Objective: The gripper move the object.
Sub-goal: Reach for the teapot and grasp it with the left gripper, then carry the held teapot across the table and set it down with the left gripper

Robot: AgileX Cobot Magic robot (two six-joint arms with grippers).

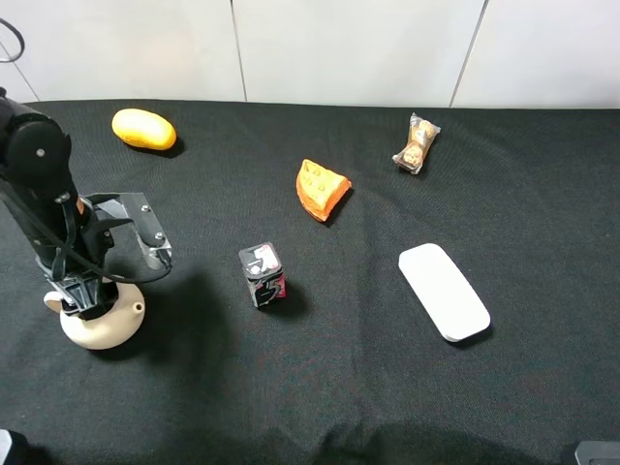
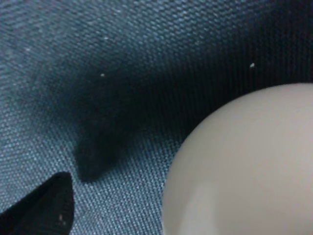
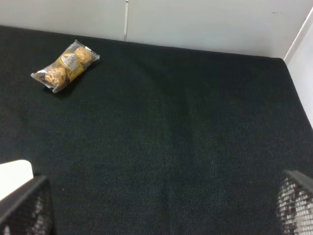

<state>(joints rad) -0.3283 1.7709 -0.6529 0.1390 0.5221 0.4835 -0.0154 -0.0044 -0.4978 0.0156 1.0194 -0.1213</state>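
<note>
1. Hanging low over the near-left part of the black cloth [image 1: 339, 387], the left gripper [image 1: 85, 302] sits on top of the cream teapot [image 1: 102, 327], and its dark fingers hide the pot's mouth. A small stub juts from the pot's left side; whether it is the spout or the handle cannot be told.
2. The left wrist view shows one dark fingertip [image 2: 41, 208] and the teapot's rounded wall [image 2: 244, 166], with a strip of cloth between them. The other finger is out of sight, but the jaws still stand loose around the pot.
3. A yellow oval fruit [image 1: 143, 129] lies at the back left, well apart from the teapot.
4. A small black box [image 1: 263, 275] with red and white print stands near the middle, to the right of the teapot.
5. An orange wedge [image 1: 322, 189] lies behind the box, slightly to its right.
6. A clear packet of round golden sweets [image 1: 417, 143] rests at the back right.
7. A flat white slab [image 1: 443, 292] lies slantwise at the front right, apart from everything else.
8. The right gripper [image 3: 161, 205] has its jaws spread wide, with one mesh-patterned fingertip at each side of its wrist view and only bare cloth between them.
</note>
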